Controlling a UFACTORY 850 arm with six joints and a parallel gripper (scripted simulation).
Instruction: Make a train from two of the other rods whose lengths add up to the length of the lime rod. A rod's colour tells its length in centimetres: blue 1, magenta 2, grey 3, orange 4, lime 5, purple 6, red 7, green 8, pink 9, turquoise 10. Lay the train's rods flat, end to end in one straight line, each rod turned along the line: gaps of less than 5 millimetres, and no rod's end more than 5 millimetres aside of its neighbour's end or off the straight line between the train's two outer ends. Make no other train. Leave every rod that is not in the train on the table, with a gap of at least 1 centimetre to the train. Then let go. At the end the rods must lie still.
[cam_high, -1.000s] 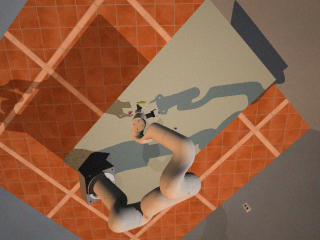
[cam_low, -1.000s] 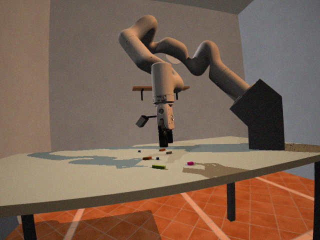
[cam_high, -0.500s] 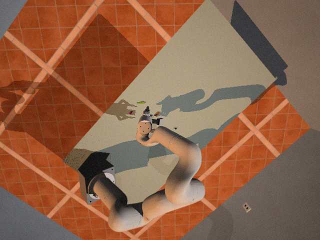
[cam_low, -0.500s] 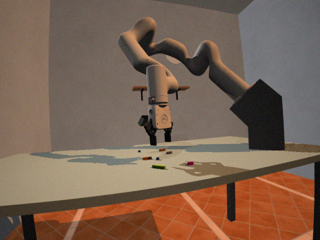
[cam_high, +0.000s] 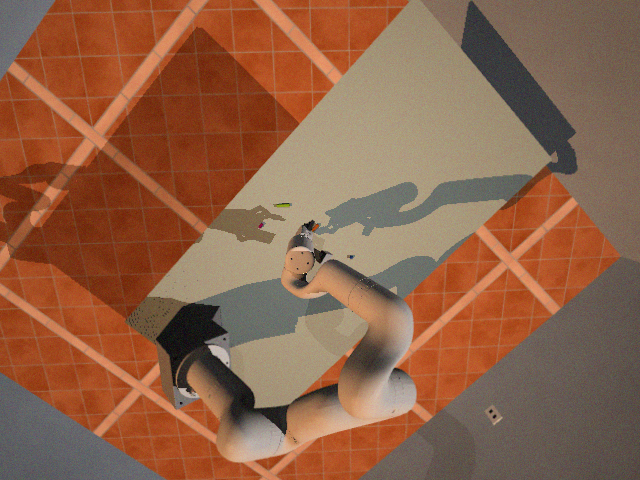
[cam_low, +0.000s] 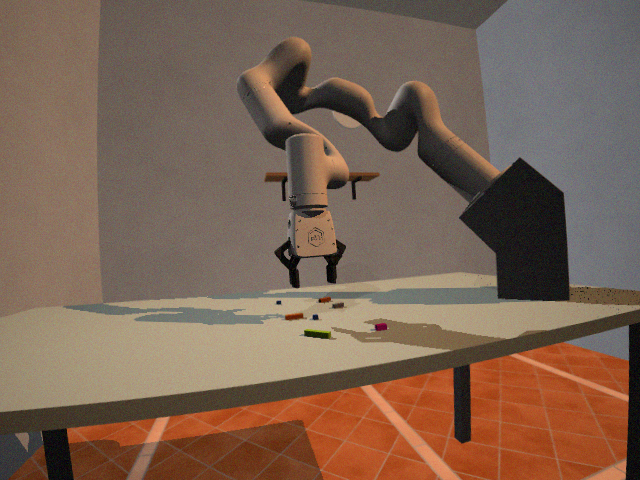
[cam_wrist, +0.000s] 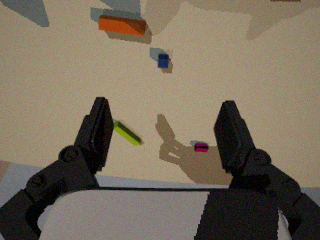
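My gripper (cam_low: 311, 281) hangs open and empty above the table, fingers pointing down; it also shows in the overhead view (cam_high: 309, 226) and in the wrist view (cam_wrist: 163, 120). The lime rod (cam_low: 317, 333) lies flat toward the front, also seen near my left finger in the wrist view (cam_wrist: 127, 132). The magenta rod (cam_low: 381, 326) (cam_wrist: 200, 147) lies to its right. One orange rod (cam_low: 293, 316) (cam_wrist: 122, 24) and a blue rod (cam_low: 315, 316) (cam_wrist: 163, 60) lie below me. The grey rod (cam_low: 338, 305) lies a little farther back. All rods lie apart from each other.
A second orange rod (cam_low: 324, 299) and a second blue rod (cam_low: 278, 302) lie farther back on the table. The arm's dark base block (cam_low: 522, 235) stands at the right end. A small wall shelf (cam_low: 320, 177) is behind the arm.
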